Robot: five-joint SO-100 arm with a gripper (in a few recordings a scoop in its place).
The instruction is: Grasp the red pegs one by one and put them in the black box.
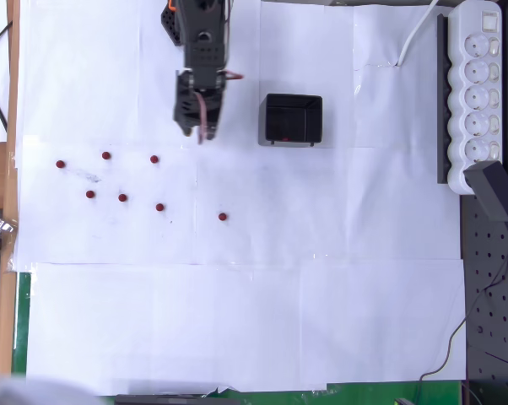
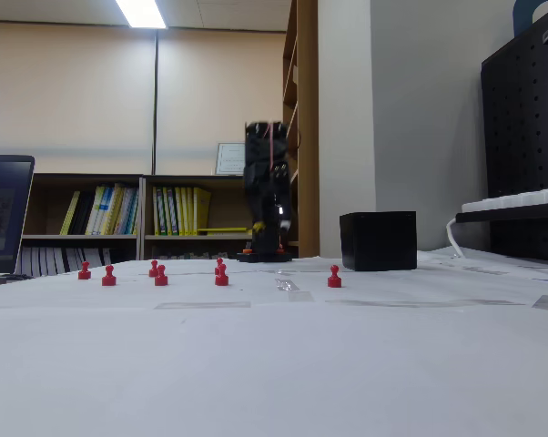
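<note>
Box (image 1: 293,119), black, square, high-walled, sits on white paper (image 1: 237,295) to the right of the arm (image 1: 199,51) in the overhead view. A small red spot shows on its glossy floor near the bottom wall (image 1: 286,138); probably one peg, but reflection makes it hard to confirm. In the fixed view the box (image 2: 378,240) is seen side-on and its inside is hidden.

Seven pegs stand loose on the paper, left of and below the box in the overhead view: three in an upper row (image 1: 61,164) (image 1: 106,156) (image 1: 154,159), three in a lower row (image 1: 90,194) (image 1: 122,197) (image 1: 159,207), and one apart, nearer the box (image 1: 223,217). All are well clear of the gripper. In the fixed view they stand upright; two near the middle overlap (image 2: 220,271), so the count there is unclear.

Gripper (image 1: 199,131) hangs beside the box, to its left, pointing down the picture in the overhead view. Its tips are dark and foreshortened; cannot tell whether the fingers are apart or together. Nothing red seen between them.

Power strip (image 1: 478,84) lies along the right edge, partly cut off.
</note>
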